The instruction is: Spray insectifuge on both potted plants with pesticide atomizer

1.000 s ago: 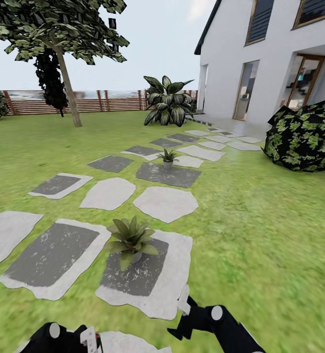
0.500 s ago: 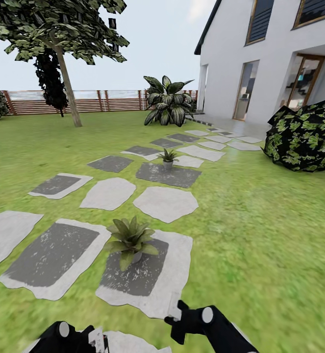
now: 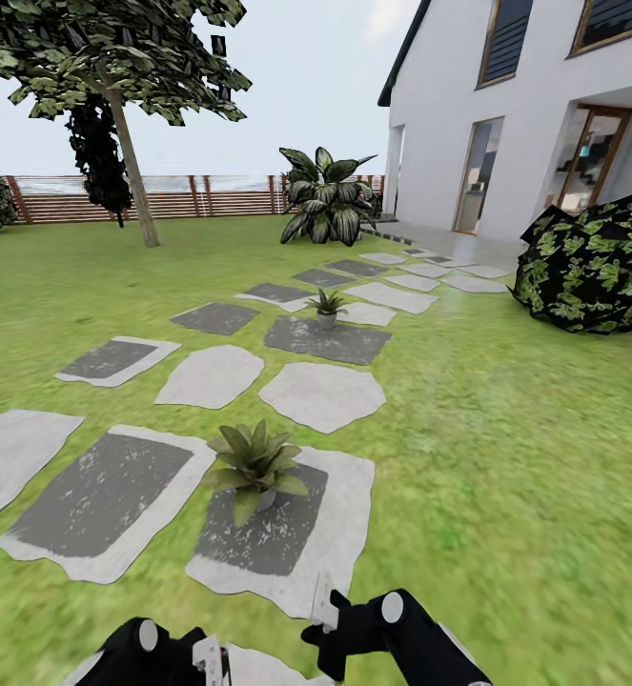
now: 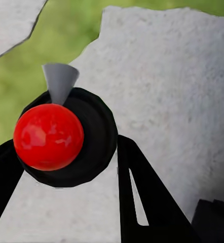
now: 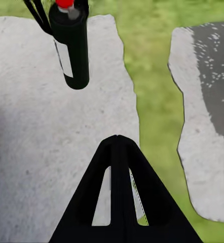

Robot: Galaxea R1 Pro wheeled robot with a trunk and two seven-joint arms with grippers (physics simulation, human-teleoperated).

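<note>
The pesticide atomizer, a dark cylinder with a red round cap and a grey cone nozzle, sits between my left gripper's black fingers. My left gripper is shut on it, low over a pale stepping stone. The right wrist view looks at the atomizer from the side. My right gripper hangs beside it with its fingers pressed together and holding nothing. The nearer potted plant stands on a stone just ahead of both grippers. A second potted plant stands farther up the path.
Grey stepping stones cross the lawn toward the white house. A dark leafy bush sits at right, a big broad-leaved plant at the back, a tree and a brown slatted fence at left.
My right gripper has slid left and lower toward the left one. The left gripper has shifted right. The plants and the camera have not moved.
</note>
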